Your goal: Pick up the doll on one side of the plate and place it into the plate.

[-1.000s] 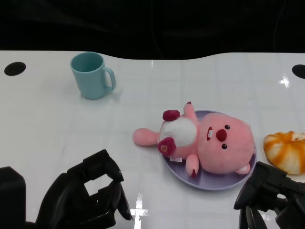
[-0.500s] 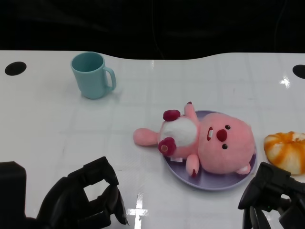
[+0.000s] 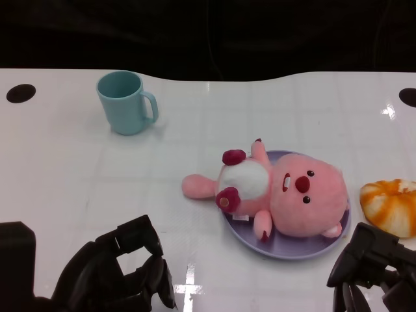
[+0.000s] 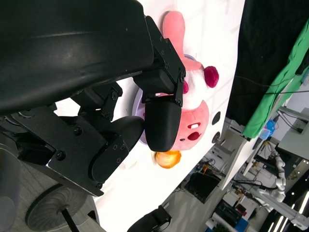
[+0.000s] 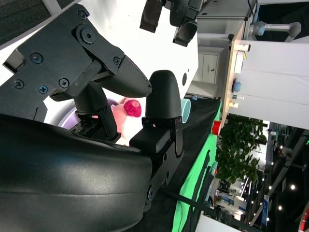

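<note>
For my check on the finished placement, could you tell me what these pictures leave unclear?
- Purple plate: head view, mostly covered by the pink doll.
- Right hand: head view, cut off by the picture's edge.
- Teal cup: right wrist view, only a sliver behind the hand's fingers.
- Orange item: left wrist view, too small to identify.

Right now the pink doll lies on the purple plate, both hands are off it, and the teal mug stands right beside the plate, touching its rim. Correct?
Not quite. The head view shows the teal mug standing well apart from the purple plate, toward the table's far left, not touching it. The rest holds: the pink doll lies on the plate, and the left hand and right hand are off it.
</note>
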You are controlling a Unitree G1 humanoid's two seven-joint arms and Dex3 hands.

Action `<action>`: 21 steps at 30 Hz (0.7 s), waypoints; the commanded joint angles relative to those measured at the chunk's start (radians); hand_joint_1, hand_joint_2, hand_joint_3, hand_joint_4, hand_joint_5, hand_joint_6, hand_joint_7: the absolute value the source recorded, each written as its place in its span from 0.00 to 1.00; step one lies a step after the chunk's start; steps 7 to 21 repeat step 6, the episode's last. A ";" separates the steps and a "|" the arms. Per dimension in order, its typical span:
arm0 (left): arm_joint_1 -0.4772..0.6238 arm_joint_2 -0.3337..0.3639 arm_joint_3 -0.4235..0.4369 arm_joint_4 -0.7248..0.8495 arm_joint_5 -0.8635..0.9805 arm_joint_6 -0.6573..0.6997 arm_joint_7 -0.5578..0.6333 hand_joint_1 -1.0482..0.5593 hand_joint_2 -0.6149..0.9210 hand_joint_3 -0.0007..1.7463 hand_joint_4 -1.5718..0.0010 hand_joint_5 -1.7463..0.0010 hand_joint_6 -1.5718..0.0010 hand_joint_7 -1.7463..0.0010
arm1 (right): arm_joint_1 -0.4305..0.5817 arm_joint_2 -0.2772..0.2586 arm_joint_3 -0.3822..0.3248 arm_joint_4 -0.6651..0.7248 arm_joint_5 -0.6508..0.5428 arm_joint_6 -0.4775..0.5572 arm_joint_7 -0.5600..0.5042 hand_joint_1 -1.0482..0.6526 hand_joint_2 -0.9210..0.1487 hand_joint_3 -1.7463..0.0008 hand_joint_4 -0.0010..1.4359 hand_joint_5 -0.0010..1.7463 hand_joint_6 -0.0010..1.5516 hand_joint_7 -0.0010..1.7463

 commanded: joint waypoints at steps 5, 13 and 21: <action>0.006 0.014 0.000 0.006 0.016 -0.022 -0.019 0.55 0.66 0.83 0.44 0.00 0.56 0.01 | 0.006 -0.009 0.000 -0.015 -0.004 0.009 -0.008 0.55 0.50 0.14 0.51 1.00 0.40 0.88; 0.007 0.015 -0.001 0.006 0.018 -0.024 -0.020 0.55 0.66 0.83 0.44 0.00 0.56 0.01 | 0.006 -0.009 0.000 -0.014 -0.006 0.006 -0.008 0.54 0.50 0.14 0.50 1.00 0.40 0.88; 0.007 0.015 -0.001 0.006 0.018 -0.024 -0.020 0.55 0.66 0.83 0.44 0.00 0.56 0.01 | 0.006 -0.009 0.000 -0.014 -0.006 0.006 -0.008 0.54 0.50 0.14 0.50 1.00 0.40 0.88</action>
